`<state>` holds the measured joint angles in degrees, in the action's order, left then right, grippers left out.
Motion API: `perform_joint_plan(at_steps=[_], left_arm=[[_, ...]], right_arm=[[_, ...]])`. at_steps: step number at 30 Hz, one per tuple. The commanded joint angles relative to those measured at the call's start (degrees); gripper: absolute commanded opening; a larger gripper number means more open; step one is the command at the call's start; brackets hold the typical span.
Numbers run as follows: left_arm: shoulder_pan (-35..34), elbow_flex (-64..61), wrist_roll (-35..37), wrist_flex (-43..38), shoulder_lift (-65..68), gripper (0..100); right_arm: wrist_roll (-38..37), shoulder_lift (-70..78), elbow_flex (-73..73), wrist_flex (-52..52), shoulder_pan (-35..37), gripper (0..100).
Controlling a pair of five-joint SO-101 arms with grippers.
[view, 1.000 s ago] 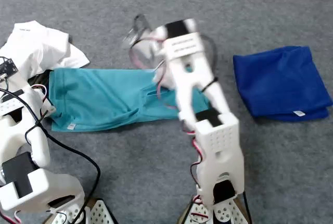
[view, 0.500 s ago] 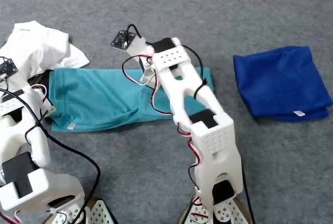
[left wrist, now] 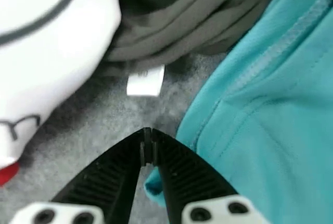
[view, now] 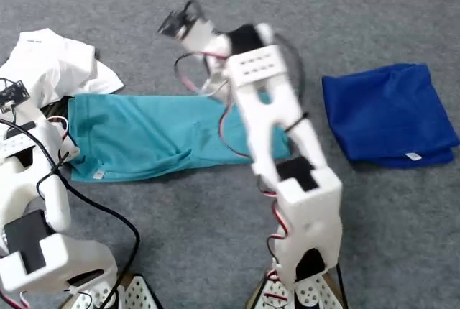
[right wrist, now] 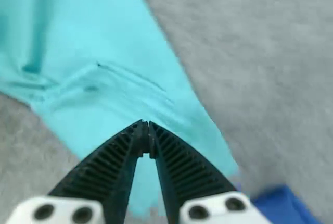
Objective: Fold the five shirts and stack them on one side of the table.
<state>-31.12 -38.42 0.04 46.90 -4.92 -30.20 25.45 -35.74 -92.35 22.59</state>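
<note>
Grey table (view: 180,215), right arm (view: 269,118) stretched over teal shirt (view: 129,136) (tool (right wrist: 145,125) closed)

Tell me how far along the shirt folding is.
Done: one blue shirt lies folded on the right side of the table. In hand: the teal shirt lies flattened mid-table, with the right fingers shut and empty above it. Left: finish the teal shirt, fold the crumpled white shirt and the grey shirt beside it, then stack everything. I count four shirts.
</note>
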Motion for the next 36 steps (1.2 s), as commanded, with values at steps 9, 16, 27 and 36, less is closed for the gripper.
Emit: perform_joint_plan(at_steps=[9,16,27,36], left_arm=[[6.8,19.5,-2.0,24.8,-19.8,11],[6.8,25.8,-2.3,26.6,-5.9,18],[2.8,47.3,-2.5,36.5,19.5,22],[1.4,49.7,-8.4,37.5,29.4,22]], right_arm=[[0.3,-10.8,-4.2,-9.0,-7.3,0.2],[0.4,-10.5,-4.1,-9.7,-6.9,0.2],[0.3,-10.5,-4.1,-9.8,-7.3,0.2],[0.3,-10.4,-4.1,-9.6,-7.1,0.2]])
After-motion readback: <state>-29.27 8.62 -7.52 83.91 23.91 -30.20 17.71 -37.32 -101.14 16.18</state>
